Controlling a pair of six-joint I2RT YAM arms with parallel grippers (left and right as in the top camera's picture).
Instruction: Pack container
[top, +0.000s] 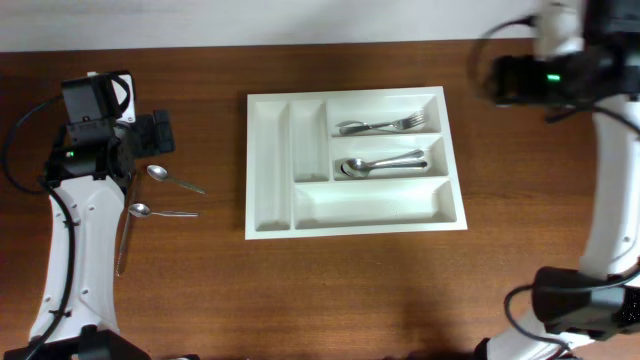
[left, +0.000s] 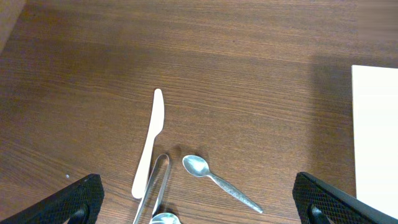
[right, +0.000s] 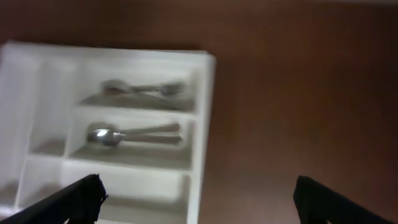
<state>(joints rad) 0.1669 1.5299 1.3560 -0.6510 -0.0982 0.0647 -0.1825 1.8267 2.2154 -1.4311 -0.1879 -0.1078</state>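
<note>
The white container lies at the table's middle, with forks in its top crosswise compartment and spoons in the middle one. Its edge shows in the left wrist view, and it is blurred in the right wrist view. My left gripper is open and empty above loose cutlery: a spoon, a second spoon, a white knife and metal tongs. My right gripper is open and empty, right of the container's far corner.
The container's two narrow upright compartments and its long front compartment hold nothing. The left arm's white link runs down the table's left side. The right arm's link runs down the right side.
</note>
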